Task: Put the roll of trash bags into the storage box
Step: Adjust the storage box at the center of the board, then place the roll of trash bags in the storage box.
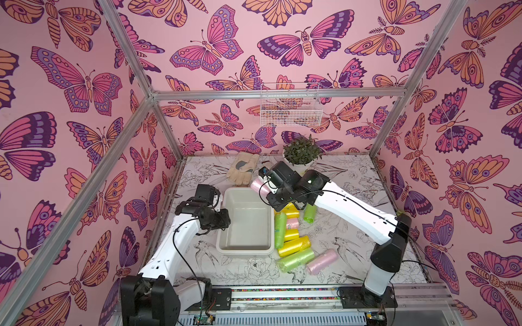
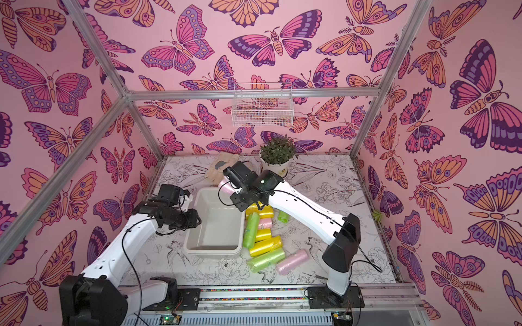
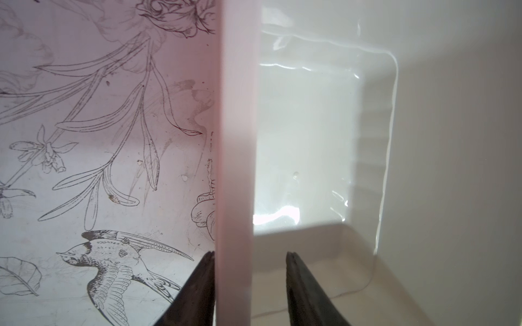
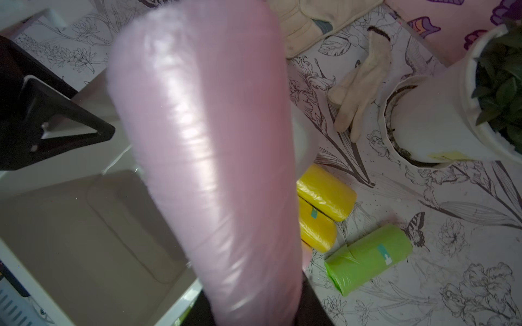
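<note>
As the right gripper [image 1: 267, 186] pinches a pink roll of trash bags [image 1: 257, 185] between pressed-in fingers, the roll hangs in the air over the far right corner of the storage box [image 1: 243, 251], not yet inside it, as both top views show. From the right wrist camera the glossy roll fills the middle of the frame, its free end pointing past the tub's rounded corner. The off-white tub sits mid-table on the botanical-print table top [image 1: 353, 180], its long sides running near to far. At its left long wall the left gripper [image 3: 250, 271] straddles the flared rim with jaws parted: 1 dark finger [image 3: 202, 285] stands outside, just beside the rim's edge, and the other stands inside the tub, clear of the wall, so the rim is not squeezed. Just right of the box lies a loose cluster of green, yellow and pink rolls [image 1: 293, 245]; the right wrist view picks out 2 yellow rolls [image 4: 324, 194] side by side and 1 green roll [image 4: 367, 256] near them. Beyond the box, toward the back wall, lie pale work gloves [image 1: 243, 169] beside a potted plant [image 1: 302, 151] in a round white pot. A white wire basket [image 1: 291, 113] hangs on the butterfly-patterned wall [image 1: 197, 56] above them.
</note>
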You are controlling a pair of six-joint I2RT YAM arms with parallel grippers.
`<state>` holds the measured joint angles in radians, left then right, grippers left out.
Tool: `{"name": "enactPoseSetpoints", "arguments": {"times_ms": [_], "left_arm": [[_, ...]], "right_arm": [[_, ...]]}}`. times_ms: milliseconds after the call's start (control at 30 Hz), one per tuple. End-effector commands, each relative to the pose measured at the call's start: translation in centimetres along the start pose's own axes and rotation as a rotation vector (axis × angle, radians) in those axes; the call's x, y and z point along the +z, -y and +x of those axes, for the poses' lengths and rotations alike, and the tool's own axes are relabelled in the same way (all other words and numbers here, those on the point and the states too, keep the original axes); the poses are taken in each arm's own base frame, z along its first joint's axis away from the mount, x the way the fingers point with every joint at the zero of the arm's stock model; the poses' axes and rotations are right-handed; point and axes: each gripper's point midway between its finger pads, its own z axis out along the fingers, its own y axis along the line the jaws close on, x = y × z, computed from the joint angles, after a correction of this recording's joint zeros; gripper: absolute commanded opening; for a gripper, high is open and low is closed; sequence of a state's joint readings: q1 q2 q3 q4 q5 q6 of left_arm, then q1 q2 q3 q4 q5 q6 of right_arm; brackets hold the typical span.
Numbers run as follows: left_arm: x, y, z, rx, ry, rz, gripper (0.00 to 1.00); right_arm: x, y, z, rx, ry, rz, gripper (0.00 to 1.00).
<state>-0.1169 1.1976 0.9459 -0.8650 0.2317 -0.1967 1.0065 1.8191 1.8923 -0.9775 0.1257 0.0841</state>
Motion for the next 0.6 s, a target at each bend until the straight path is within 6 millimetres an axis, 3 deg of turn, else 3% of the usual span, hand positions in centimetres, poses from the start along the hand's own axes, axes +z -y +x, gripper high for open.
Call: {"name": "enactPoseSetpoints", "arguments": {"times_ms": [0,67,133,333,567], "left_arm": [[-1.0,0.6,-0.2,0.01,0.023,0.014,0.64],[-1.6,0.8,-0.2,0.019,0.047,0.017,0.84],[-2.5,0.7,-0.4,0.031,0.088,0.009,0.91],[-5.5,0.2,-0.9,0.041,0.217,-0.035,0.94],[-9.1,-2.8,-1.4,-0.049,0.371,-0.151,0.96]], "right_arm": [[0.1,-1.0,-2.0,-0.114,0.058,-0.026,0.0],[0.9,-1.1,-1.8,-0.16,0.034,-0.028,0.0],[1.5,-1.3,-1.7,-0.203,0.013,-0.029,0.0],[4.0,-2.0,-1.7,-0.346,-0.025,-0.028,0.0],[8.6,-1.4,-1.4,-0.475,-0.153,0.031,0.0]]}}
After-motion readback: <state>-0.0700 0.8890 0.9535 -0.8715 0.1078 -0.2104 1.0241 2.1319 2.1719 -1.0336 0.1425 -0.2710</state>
